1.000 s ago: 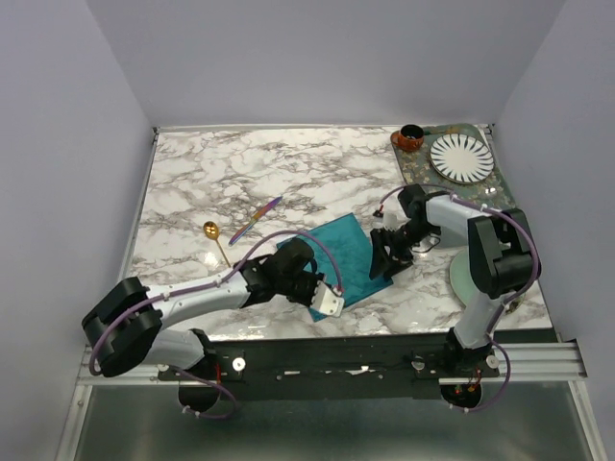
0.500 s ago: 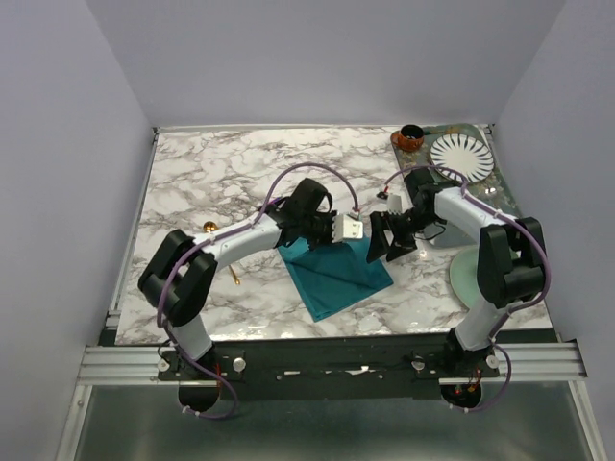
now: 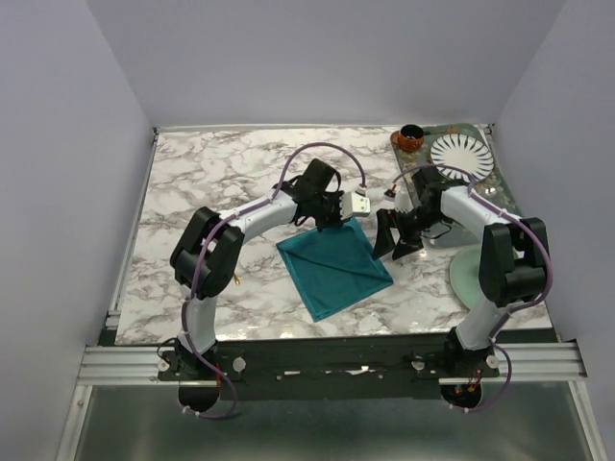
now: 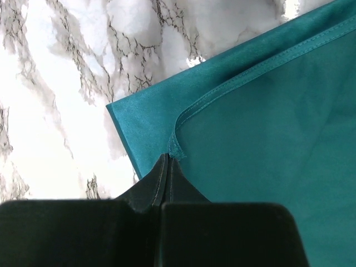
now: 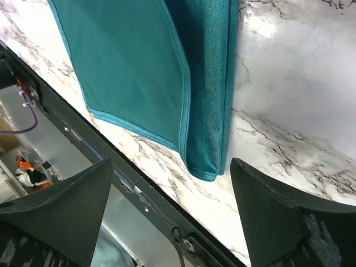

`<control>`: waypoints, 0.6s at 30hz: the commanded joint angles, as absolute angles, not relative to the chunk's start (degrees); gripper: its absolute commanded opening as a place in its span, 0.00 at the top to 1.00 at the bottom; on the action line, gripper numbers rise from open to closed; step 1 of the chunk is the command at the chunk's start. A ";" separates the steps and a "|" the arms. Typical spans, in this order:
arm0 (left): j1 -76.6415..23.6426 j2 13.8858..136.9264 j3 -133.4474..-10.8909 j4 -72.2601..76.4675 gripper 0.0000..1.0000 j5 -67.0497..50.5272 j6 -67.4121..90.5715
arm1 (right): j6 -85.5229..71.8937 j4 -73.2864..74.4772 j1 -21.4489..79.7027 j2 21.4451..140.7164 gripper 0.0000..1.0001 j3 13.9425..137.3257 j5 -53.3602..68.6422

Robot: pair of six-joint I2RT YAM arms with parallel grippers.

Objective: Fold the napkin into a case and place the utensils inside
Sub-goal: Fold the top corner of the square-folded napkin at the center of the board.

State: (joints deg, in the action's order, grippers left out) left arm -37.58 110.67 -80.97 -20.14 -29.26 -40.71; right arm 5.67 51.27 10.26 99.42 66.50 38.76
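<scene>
Two layers of the napkin (image 3: pixel 334 269) are lying folded on the marble table (image 3: pixel 211 182). Your left gripper (image 4: pixel 168 167) is pinching the upper layer's far corner, jaws closed. Your right gripper (image 3: pixel 392 240) is hovering wide open and empty beside the right edge. You should be squaring the hems before releasing.

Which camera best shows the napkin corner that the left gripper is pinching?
Left wrist: the hemmed upper-layer corner of the napkin sits at the tips of the shut left gripper. Top external shows the whole folded cloth, but the gripper covers that corner. Right wrist shows only another folded edge, below the open right gripper.
</scene>
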 commanded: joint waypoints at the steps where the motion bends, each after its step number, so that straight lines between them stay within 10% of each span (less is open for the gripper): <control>1: -36.48 114.17 -85.69 -24.08 1.00 -31.20 -41.22 | 6.68 52.82 9.76 99.40 0.06 67.94 37.79; 18: -35.51 119.62 -92.81 -28.82 1.00 -34.27 -44.30 | 5.98 52.91 9.67 101.95 0.22 68.73 38.32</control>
State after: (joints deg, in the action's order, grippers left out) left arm -35.57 118.78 -91.29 -26.35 -30.55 -42.48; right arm 5.87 52.16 10.00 100.84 67.40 38.65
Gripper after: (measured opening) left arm 0.008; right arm 0.816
